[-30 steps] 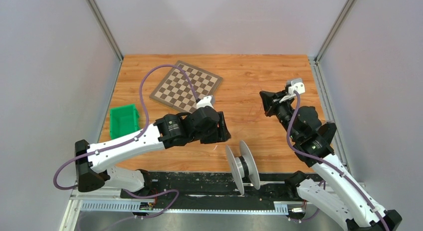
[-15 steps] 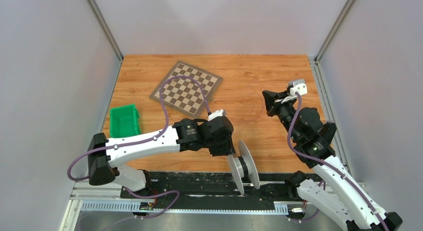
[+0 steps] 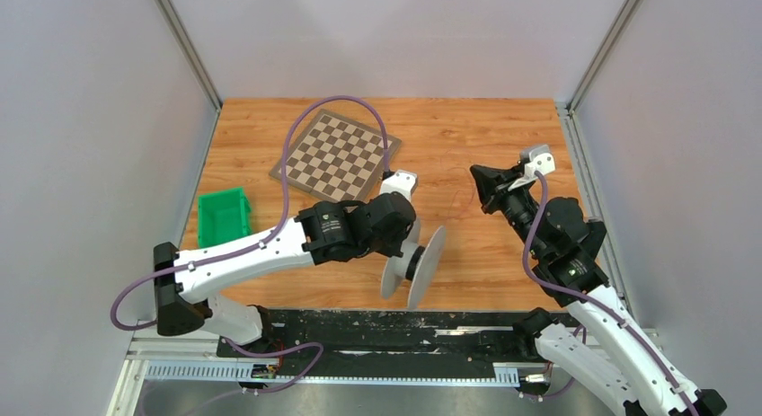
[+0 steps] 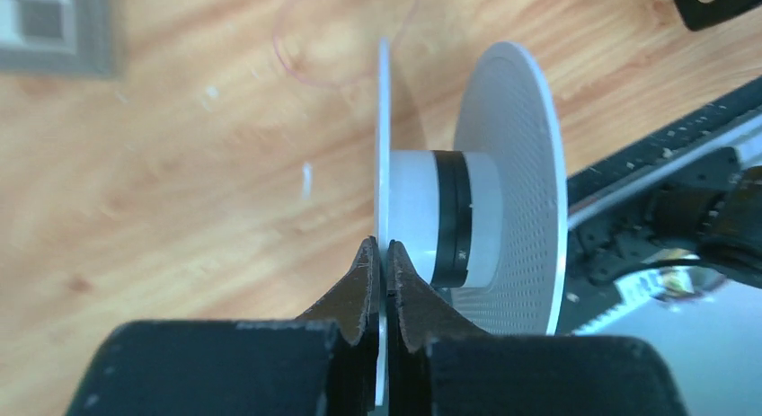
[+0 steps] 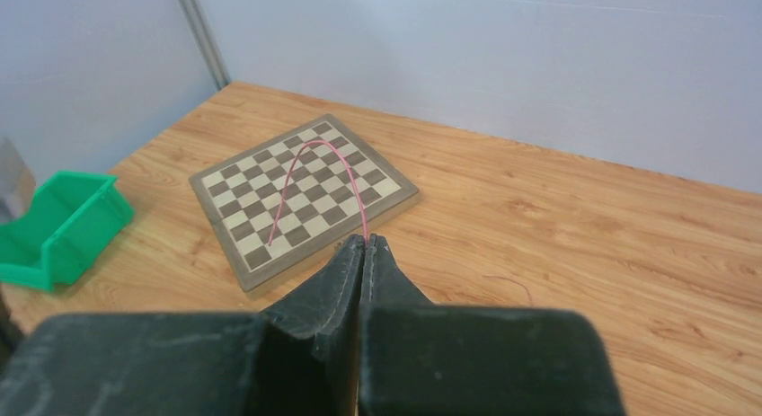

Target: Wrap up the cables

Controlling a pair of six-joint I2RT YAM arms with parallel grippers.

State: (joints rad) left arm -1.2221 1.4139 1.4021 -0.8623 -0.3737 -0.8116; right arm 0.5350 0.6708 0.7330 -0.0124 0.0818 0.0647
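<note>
Wooden table, pale grey walls, metal corner posts.

Board and bin to the left, spool in the near middle, right side of the table taken by the right arm.

On the table, the chessboard lies far and left of centre. The bin sits nearer, just beside the left edge and apart from the board. The spool is tilted over the near middle, ahead of the rail that runs along the near edge. The left gripper is on its left side, with one flange between the fingers. The right gripper is over the right half, well apart from the spool, and from its tips the cable arcs out over the chessboard.
</note>
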